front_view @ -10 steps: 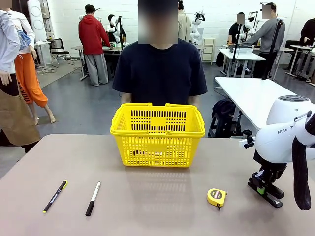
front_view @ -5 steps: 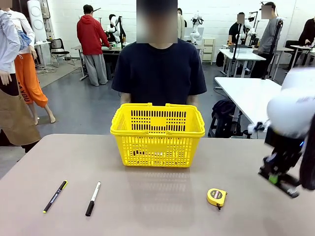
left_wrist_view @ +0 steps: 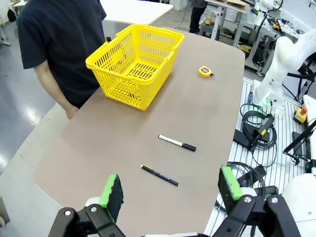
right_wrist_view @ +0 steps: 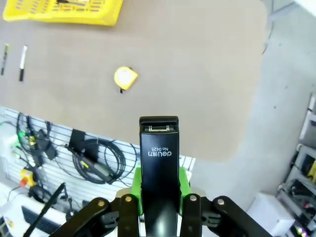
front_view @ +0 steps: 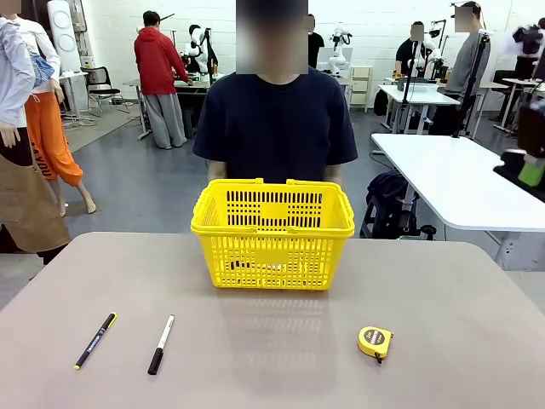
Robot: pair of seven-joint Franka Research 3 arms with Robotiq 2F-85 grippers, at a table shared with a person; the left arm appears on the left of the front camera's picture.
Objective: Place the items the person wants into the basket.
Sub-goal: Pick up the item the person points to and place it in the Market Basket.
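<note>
My right gripper (right_wrist_view: 159, 190) is shut on the black stapler (right_wrist_view: 159, 153), held high above the table's right end. In the front view that gripper (front_view: 528, 166) is a blur at the right edge, well above the table. The yellow tape measure (front_view: 375, 342) lies on the table at the front right, also visible below the stapler (right_wrist_view: 125, 78). The yellow basket (front_view: 272, 234) stands at the far middle, before the person (front_view: 274, 128) in the dark T-shirt. Something slim and dark lies on its floor. My left gripper (left_wrist_view: 170, 186) hangs open and empty, high over the table's left end.
A black pen with a yellow end (front_view: 95, 340) and a black-and-white marker (front_view: 161, 343) lie side by side at the front left. Cables and equipment (left_wrist_view: 256, 133) sit beyond the table's near edge. Other people and white tables stand in the background.
My right arm has risen from the table's right side with the stapler in its grip, up toward the upper right edge. Everything else stays where it was.
</note>
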